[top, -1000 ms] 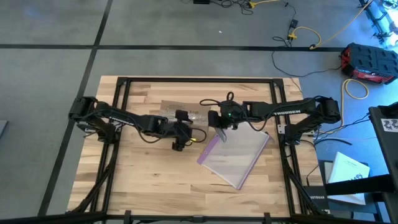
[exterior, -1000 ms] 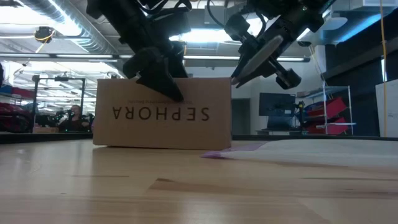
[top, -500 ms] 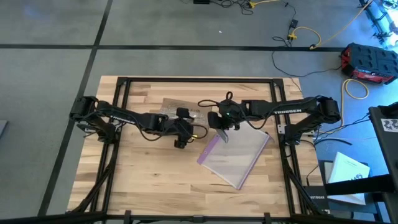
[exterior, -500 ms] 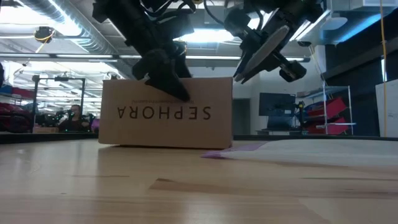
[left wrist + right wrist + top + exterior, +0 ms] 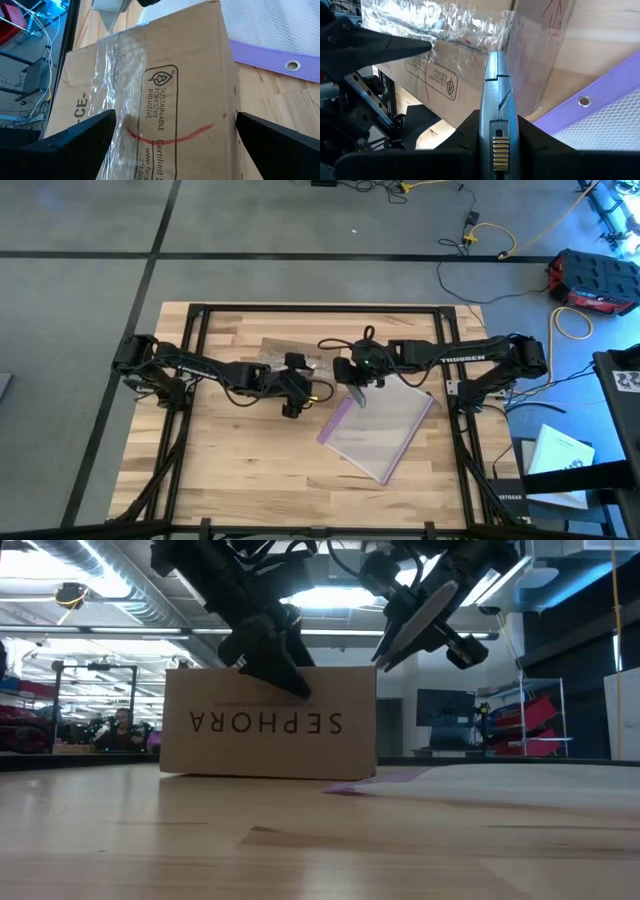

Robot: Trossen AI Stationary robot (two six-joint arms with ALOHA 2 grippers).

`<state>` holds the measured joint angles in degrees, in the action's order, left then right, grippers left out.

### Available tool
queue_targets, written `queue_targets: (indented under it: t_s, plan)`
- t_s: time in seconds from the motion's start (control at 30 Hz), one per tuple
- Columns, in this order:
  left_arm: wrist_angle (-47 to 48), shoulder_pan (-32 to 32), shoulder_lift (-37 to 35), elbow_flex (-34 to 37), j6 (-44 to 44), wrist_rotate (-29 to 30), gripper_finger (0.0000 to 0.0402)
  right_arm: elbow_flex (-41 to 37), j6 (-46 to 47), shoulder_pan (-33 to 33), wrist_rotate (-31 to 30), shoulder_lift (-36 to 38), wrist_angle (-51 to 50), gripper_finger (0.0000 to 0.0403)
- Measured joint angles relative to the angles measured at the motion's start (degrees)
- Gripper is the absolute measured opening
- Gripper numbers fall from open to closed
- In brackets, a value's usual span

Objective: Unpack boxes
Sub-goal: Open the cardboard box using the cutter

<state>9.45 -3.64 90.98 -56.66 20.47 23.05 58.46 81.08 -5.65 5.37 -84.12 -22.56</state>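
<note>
Left end effector (image 5: 172, 135) straddles box (image 5: 165, 75), fingers spread.

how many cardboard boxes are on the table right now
1. The box sits mid-table between the two arms, beside the plastic bag. None other shows, though the arms cover part of the table.

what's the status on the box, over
Left gripper open, straddling taped box. Right gripper shut on grey knife, tip above tape. Box still sealed.
</note>
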Motion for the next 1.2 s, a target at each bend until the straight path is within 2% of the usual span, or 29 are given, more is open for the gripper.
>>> queue_targets:
  t_s: [0.53,0.97,1.2]
  plan:
    - [-0.4,-0.1,2.1,0.0,0.7,0.2,0.04,0.0,0.3,-0.2,-0.7,-0.2,-0.9,0.0051]
    - [-2.4,0.0,2.5,0.0,0.8,0.1,0.04,0.0,0.3,-0.4,2.0,-0.2,-1.2,0.0051]
    - [-2.5,0.0,2.5,0.0,0.7,-0.2,0.04,0.0,-0.4,-0.4,-0.3,0.5,-1.7,0.0051]
